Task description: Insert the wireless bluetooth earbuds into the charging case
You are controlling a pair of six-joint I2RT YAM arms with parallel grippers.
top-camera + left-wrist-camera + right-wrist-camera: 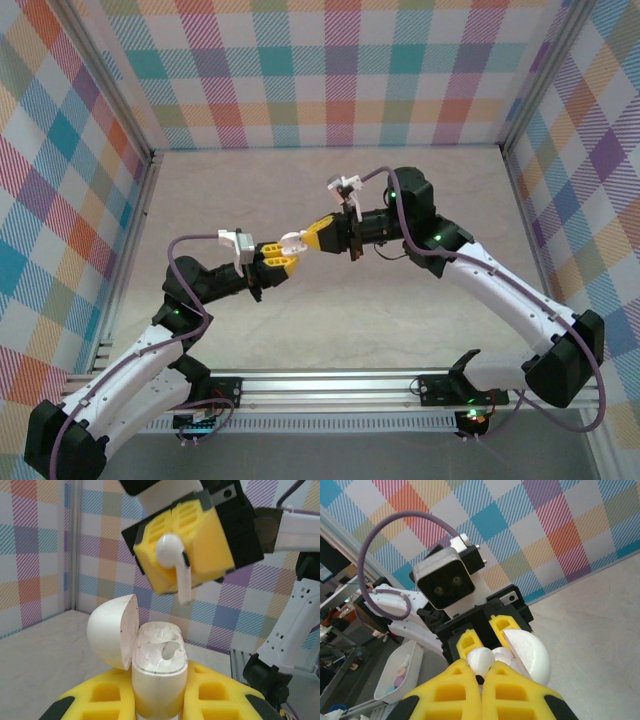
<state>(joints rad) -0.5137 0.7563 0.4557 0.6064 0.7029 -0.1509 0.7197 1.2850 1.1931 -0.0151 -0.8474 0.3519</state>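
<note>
1. Two arms meet in the air above the middle of the table [250,190], well away from its edges.
2. The left gripper [283,262] has its yellow jaws clamped on the lower body of the white charging case [159,680] and holds it upright.
3. The case's domed lid [114,630] is swung open to the left in the left wrist view, so the wells face up.
4. Something white lies in one well. I cannot tell whether it is an earbud.
5. The right gripper [176,555] has its jaws pinching the rounded head of a white earbud [172,560], whose stem hangs down at a slight tilt.
6. The earbud hangs just above the open case without touching it, the tip of its stem over the right part of the opening.
7. In the right wrist view the earbud's head pokes out past the yellow fingertips [465,685], with the open lid just beyond.
8. A white tray [415,655] holding pale purple and white pieces sits low at the left of that view. Where it stands in relation to the table I cannot tell.
</note>
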